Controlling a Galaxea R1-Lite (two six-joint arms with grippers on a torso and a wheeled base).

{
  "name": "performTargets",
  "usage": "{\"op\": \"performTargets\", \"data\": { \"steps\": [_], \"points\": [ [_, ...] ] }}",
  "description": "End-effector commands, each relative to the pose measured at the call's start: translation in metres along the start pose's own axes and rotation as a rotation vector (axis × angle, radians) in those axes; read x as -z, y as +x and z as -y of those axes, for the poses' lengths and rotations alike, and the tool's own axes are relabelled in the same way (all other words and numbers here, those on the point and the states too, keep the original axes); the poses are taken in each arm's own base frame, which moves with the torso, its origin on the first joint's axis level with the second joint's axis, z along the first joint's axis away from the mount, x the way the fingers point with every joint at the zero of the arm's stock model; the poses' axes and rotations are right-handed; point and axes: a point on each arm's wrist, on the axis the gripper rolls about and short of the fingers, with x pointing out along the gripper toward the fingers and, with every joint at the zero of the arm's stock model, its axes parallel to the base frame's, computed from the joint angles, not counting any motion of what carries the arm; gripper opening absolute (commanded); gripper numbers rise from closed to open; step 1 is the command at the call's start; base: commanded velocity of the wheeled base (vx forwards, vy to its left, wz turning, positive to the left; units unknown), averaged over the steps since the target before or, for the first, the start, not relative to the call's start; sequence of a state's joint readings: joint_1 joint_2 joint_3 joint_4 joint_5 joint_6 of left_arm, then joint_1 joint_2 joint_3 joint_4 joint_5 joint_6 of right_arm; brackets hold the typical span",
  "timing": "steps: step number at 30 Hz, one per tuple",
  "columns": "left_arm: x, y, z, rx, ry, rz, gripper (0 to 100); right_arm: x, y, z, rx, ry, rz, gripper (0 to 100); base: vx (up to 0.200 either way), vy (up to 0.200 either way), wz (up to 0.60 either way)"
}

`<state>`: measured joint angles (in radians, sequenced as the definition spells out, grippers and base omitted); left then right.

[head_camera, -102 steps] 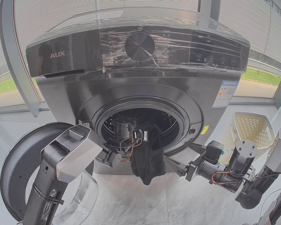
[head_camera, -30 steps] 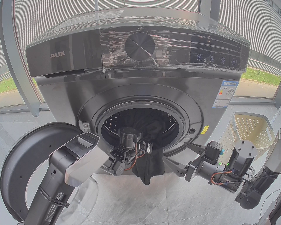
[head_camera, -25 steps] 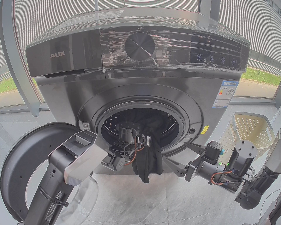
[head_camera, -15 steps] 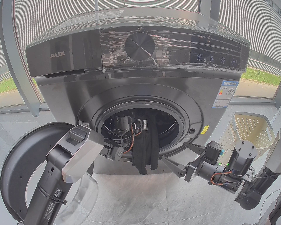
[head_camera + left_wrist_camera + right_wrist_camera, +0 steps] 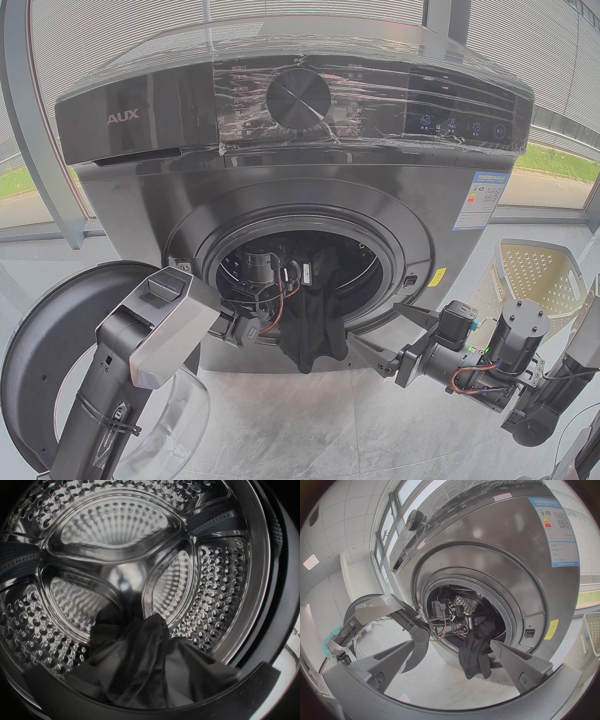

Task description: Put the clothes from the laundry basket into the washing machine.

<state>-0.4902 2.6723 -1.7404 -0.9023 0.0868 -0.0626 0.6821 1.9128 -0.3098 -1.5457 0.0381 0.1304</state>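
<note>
as left end effector (image 5: 292, 272) rose, black garment (image 5: 314, 325) hangs shorter

Behind the right gripper (image 5: 372, 320), its own arm (image 5: 519, 350) hides the laundry basket's (image 5: 540, 269) lower part. Ahead of it, the black garment's (image 5: 315, 325) upper end is lost in the washing machine's (image 5: 300, 187) dark drum; what holds it cannot be told.

grey tiled floor (image 5: 300, 425) – slatted windows (image 5: 94, 37) behind, grass strip (image 5: 556, 161) outside at right, slanted pillar (image 5: 53, 187) left
</note>
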Motion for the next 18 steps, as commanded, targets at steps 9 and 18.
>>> {"op": "performTargets", "data": {
  "steps": [9,18],
  "points": [
    [0.023,-0.042,0.037,0.156,0.018,-0.198,100,-0.001,0.000,-0.001,-0.003,0.000,0.003,100,0.000,0.000,0.00],
    [0.048,-0.032,0.032,0.141,0.031,-0.214,100,-0.001,0.000,0.000,-0.001,0.000,0.003,100,0.000,0.000,0.00]
  ]
}}
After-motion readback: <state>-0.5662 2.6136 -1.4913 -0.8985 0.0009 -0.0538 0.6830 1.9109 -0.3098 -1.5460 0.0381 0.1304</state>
